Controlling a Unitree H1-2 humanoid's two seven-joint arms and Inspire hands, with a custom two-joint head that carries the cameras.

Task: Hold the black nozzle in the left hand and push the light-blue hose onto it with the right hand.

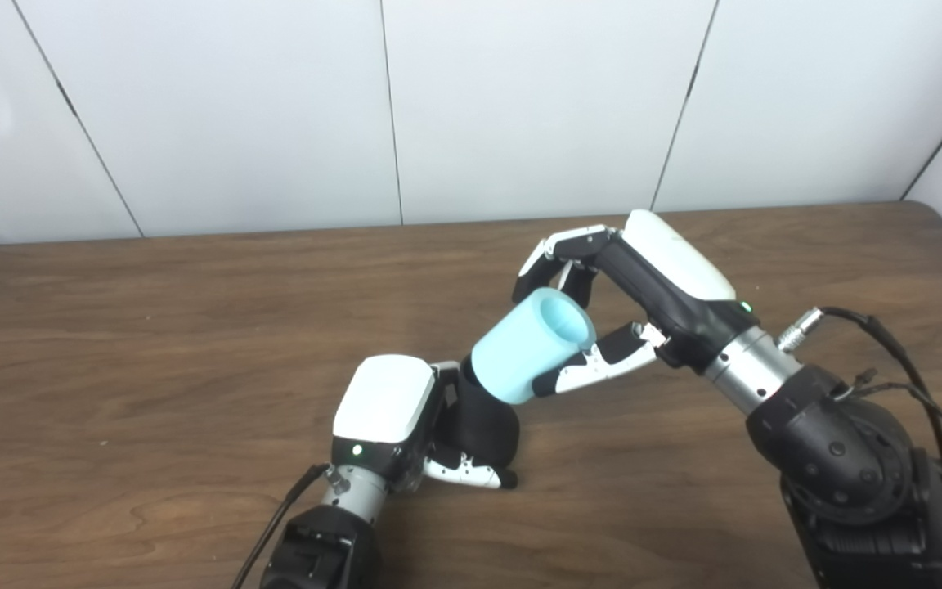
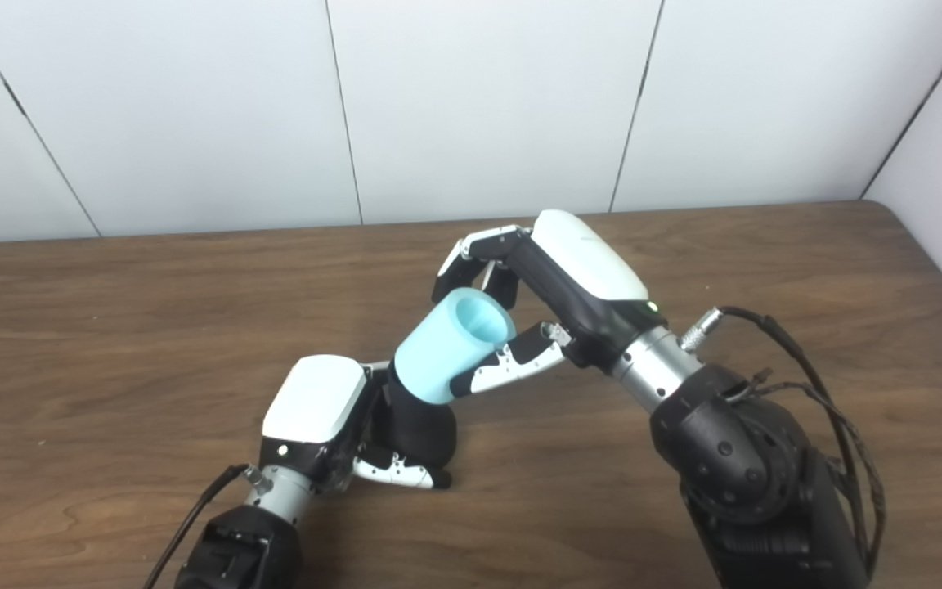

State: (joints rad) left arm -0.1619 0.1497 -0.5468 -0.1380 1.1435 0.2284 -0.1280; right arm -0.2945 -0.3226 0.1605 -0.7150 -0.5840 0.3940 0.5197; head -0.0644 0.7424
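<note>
A black nozzle (image 1: 483,425) stands tilted at the table's front centre, with my left hand (image 1: 405,421) shut on its lower body. A short light-blue hose (image 1: 530,343) sits over the nozzle's upper end, its open mouth facing up and to the right. My right hand (image 1: 602,311) is shut on the hose, thumb under its near side and fingers curled over the far rim. The nozzle's tip is hidden inside the hose. In the right eye view the hose (image 2: 453,343) and nozzle (image 2: 418,425) appear the same way.
The brown wooden table (image 1: 152,327) runs back to a white panelled wall. A black cable (image 1: 904,360) loops off my right forearm at the right side.
</note>
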